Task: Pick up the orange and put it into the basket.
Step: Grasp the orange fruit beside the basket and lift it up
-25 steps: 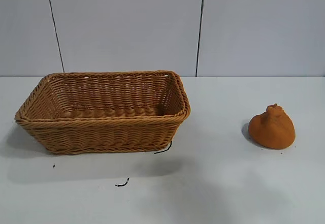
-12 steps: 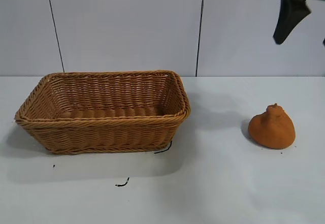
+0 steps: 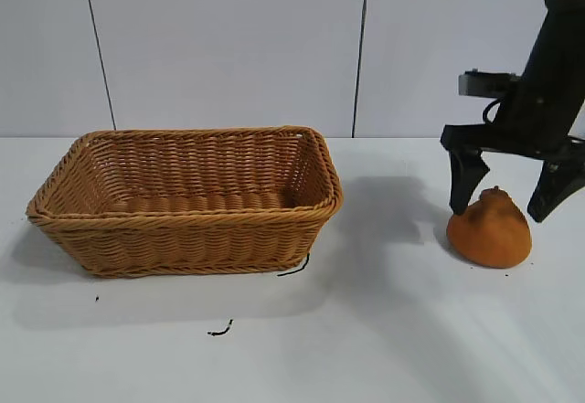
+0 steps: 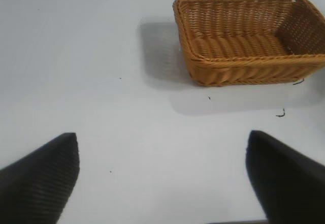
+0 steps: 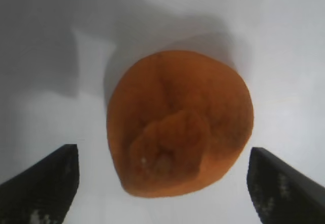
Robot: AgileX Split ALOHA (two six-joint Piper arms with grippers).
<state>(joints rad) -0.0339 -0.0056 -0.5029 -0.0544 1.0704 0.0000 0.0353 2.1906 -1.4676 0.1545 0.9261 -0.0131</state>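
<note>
On the right side of the desk (image 3: 384, 330), you have the right hand (image 3: 505, 209) directly above the orange (image 3: 490, 229), with its two fingers spread wide and holding nothing. One fingertip (image 3: 460, 204) stands just beside the nub of the orange, and the other is out past its far flank, so the fruit sits between them but they do not seem to touch it. From the right wrist view, the orange (image 5: 180, 123) is nearly centred between the two dark fingertips, with free space on both sides.

I judge that you are at the approach step, just before the grasp. The next move calls for lowering the hand more, so that the fingers reach the broad lower part and not the narrow top, and then closing. The skin looks rough and matte, so it should hold well, but the tapered form may slip upward out of a high grip.

The basket (image 3: 187, 211) stands well apart, toward the left side of the desk, and nothing is visible inside it. The left hand (image 4: 162, 181) waits open over bare desk, with the basket (image 4: 249, 64) ahead of it.
</note>
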